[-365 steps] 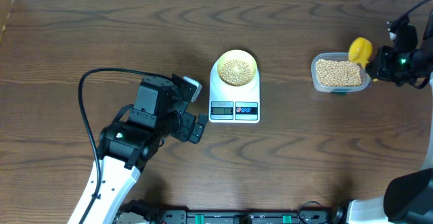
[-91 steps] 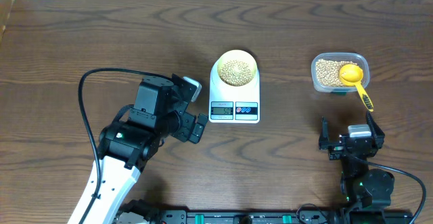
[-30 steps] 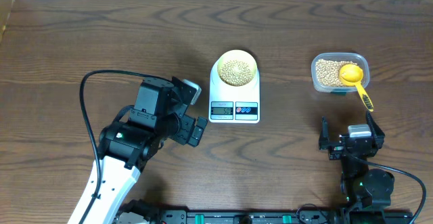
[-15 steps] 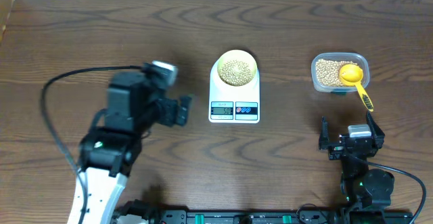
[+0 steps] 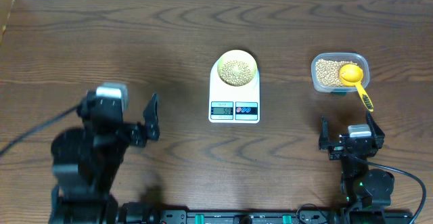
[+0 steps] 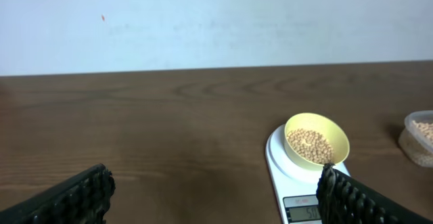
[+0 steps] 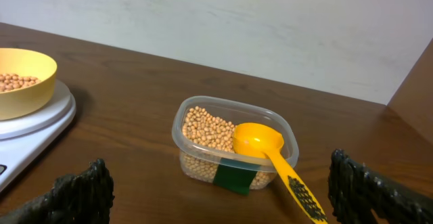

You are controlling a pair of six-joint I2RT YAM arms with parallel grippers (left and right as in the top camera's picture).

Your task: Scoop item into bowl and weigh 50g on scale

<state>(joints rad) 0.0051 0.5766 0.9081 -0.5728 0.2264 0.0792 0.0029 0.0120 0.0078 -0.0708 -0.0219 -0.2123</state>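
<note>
Work done: a layer of beans (image 5: 235, 70) lies in the bowl (image 6: 316, 122), the bowl stands on the scale (image 5: 235, 118), and neither claw is holding a tool. I judge the scooping to be finished or nearly so.
Work left: confirming the reading. In the left wrist view the display looks like 50, but the digits are too small to be certain.
Right claw (image 5: 347, 132): fingers spread wide and empty, at the near edge of the table, apart from the tub.
Left claw (image 6: 213, 197): fingers spread wide and empty, well left of the scale.
Scale axis: the long axis runs near to far, with the display and buttons on the near edge facing the arms.
Bowl position: on the far part of the scale, upright.
Scoop (image 5: 352, 75): its cup rests on the beans in the tub (image 7: 186, 112). The handle overhangs the near rim and points slantwise near and right, toward the right claw.
</note>
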